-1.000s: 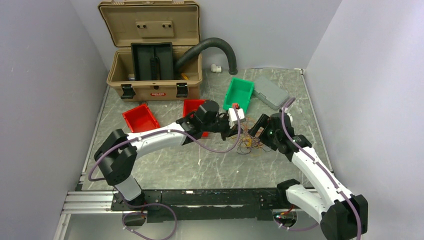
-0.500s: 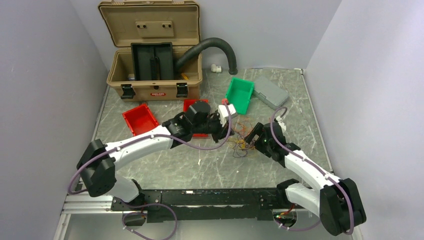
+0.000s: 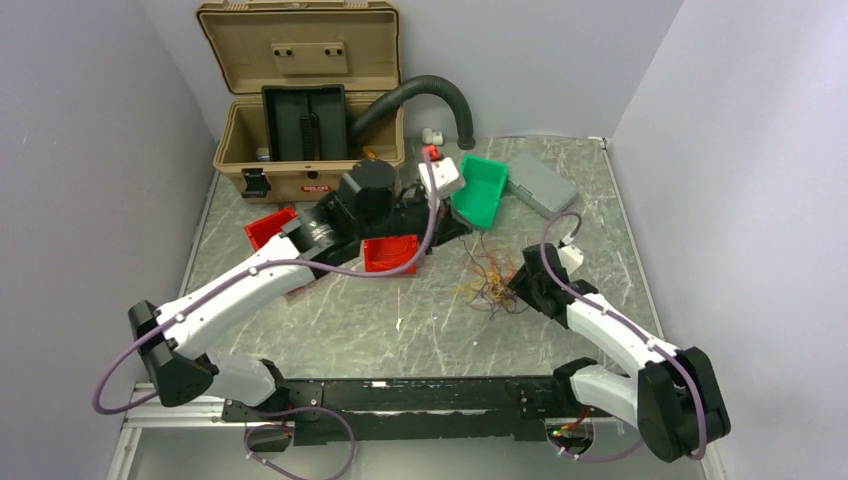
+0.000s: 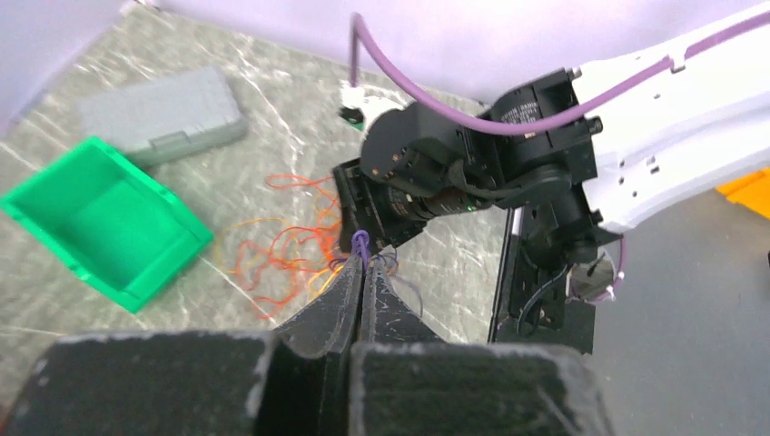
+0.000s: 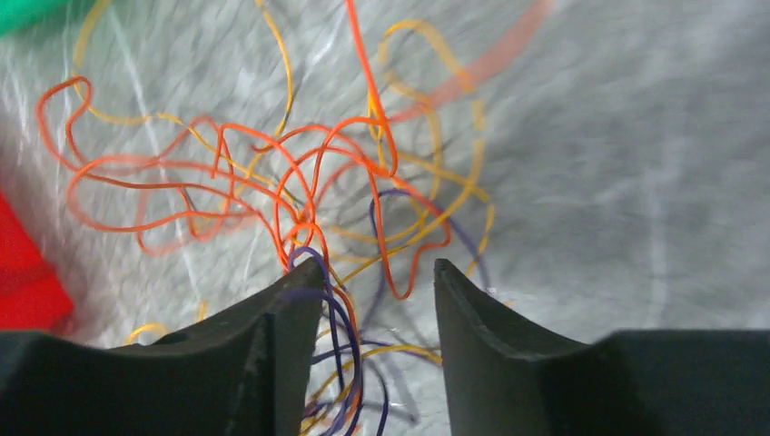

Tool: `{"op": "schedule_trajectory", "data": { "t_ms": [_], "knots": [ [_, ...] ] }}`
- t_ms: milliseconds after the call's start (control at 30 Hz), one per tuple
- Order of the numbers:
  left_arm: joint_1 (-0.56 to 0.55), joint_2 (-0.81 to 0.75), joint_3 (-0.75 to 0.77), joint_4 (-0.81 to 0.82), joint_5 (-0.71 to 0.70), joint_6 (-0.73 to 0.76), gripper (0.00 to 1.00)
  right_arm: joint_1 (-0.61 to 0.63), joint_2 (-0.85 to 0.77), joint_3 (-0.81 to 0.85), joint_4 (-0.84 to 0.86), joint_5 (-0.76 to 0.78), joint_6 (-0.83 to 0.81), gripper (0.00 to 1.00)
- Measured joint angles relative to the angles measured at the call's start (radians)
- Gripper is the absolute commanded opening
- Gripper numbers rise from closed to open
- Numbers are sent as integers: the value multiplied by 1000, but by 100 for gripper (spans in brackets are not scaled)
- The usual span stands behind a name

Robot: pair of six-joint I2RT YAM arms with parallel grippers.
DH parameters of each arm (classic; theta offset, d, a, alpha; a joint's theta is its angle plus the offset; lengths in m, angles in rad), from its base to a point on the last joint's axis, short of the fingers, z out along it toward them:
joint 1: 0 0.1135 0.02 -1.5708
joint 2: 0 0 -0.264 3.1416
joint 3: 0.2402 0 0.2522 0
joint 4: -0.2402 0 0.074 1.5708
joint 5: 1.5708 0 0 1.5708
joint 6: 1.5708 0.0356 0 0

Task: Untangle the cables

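The cables (image 3: 487,285) are lying in a loose tangle of orange, yellow, red and dark purple strands on the marbled table (image 3: 400,320). The tangle is right of centre, on the near side of the green bin (image 3: 480,190).

The left gripper (image 4: 360,272) is hanging raised above the far edge of the tangle. Its fingers are pressing together on a dark purple loop that is sticking out at their tips. In the top view a thin strand is running from it down into the pile.

The right gripper (image 5: 374,272) is sitting low at the near right edge of the tangle with its fingers standing apart. Orange, yellow and purple strands are looping in the gap between them, and one purple strand is lying against a finger. Nothing is being clamped there.

A gray case (image 3: 540,183) is lying just right of the green bin. A red bin (image 3: 392,253) is sitting under the left arm, and a second red bin (image 3: 268,228) is farther left. A tan toolbox (image 3: 300,100) is standing open at the back, with a black ribbed hose (image 3: 430,90) arching out of it.
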Motion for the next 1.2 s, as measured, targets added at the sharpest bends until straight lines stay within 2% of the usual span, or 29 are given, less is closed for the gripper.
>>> {"op": "schedule_trajectory", "data": {
  "t_ms": [100, 233, 300, 433, 567, 633, 667, 700, 733, 767, 800, 833, 933, 1067, 1200],
  "knots": [
    [16, -43, 80, -76, -50, -8, 0, -1, -56, 26, -105, 129, 61, 39],
    [80, -174, 77, -129, -153, -20, 0, -4, -133, 45, -209, 264, 128, 16],
    [122, -259, 38, -135, -199, -21, 0, -7, -161, 46, -253, 312, 158, 9],
    [157, -373, -41, -140, -230, -17, 0, -9, -235, 46, -327, 368, 185, 0],
    [157, -433, -125, -156, -245, -16, 0, -9, -330, 47, -389, 423, 187, 0],
    [158, -447, -172, -183, -259, -16, 0, -9, -357, 49, -418, 447, 187, 9],
    [159, -451, -194, -195, -262, -16, 0, -9, -369, 51, -432, 456, 180, 22],
    [159, -453, -214, -208, -264, -16, 0, -9, -378, 54, -444, 460, 166, 40],
    [160, -455, -235, -222, -265, -16, 0, -11, -386, 56, -447, 459, 145, 66],
    [161, -456, -249, -232, -264, -16, 0, -11, -391, 58, -447, 456, 135, 83],
    [161, -459, -265, -242, -262, -16, 0, -12, -398, 61, -444, 440, 100, 91],
    [161, -460, -274, -248, -257, -16, 0, -12, -407, 64, -439, 415, 59, 94],
    [161, -472, -287, -253, -245, -16, 0, -13, -450, 65, -386, 279, -90, 94],
    [161, -491, -286, -253, -239, -15, 0, -12, -533, 39, -240, 2, -252, 94],
    [161, -494, -277, -257, -238, -9, 0, -3, -473, 38, -153, -143, -322, 96]
  ]
}}
